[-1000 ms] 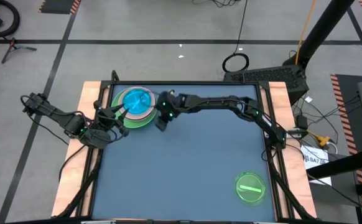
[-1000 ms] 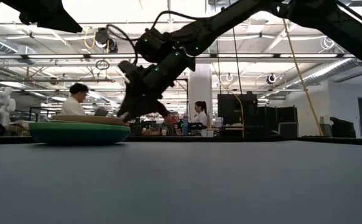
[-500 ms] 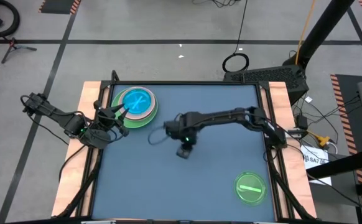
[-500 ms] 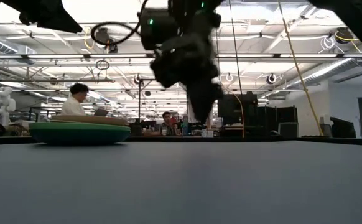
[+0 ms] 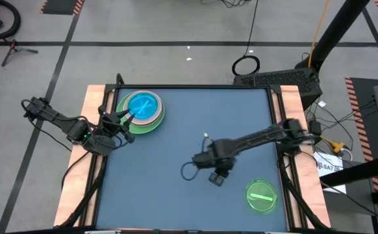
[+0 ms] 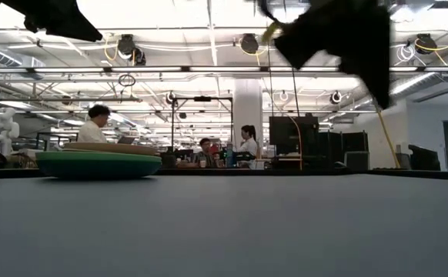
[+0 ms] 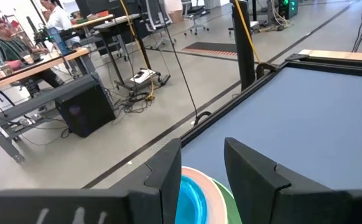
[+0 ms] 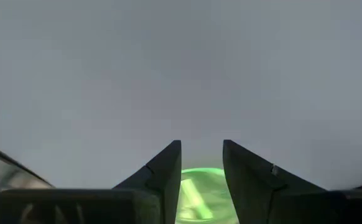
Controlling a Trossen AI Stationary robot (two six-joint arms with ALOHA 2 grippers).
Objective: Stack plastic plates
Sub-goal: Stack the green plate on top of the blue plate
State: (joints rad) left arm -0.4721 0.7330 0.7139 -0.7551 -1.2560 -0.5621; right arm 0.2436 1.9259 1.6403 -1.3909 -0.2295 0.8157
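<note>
Seen from straight above, the blue-grey worktop (image 5: 176, 149) carries two groups of plastic plates, well apart. At the far left corner sits a stack of plates (image 5: 141, 112): a dark green plate at the bottom, a pinkish one on it, and a translucent blue plate (image 5: 142, 106) on top. Alone near the opposite, near right corner lies a lime plate (image 5: 262, 196), flat on the surface.

Reaching in from the right edge, the right arm stretches low and nearly straight across the worktop, its forearm angling toward the middle. The right gripper (image 5: 217, 177) hangs over bare worktop, near the lime plate but apart from it, on the side toward the middle. In the right wrist view its two dark fingers (image 8: 163, 175) stand a narrow gap apart with nothing between them, and the lime plate (image 8: 199, 186) shows beyond the gap.

At the left edge, the left arm lies folded back over the wooden border, elbow out to the side. The left gripper (image 5: 123, 119) is held high above the level of the stack. Its fingers (image 7: 166, 180) are parted and hold nothing, with the blue plate (image 7: 190, 196) visible past them.

From worktop height, the stack (image 6: 98, 162) reads as a low mound at the left, and people sit at desks in the room behind.
</note>
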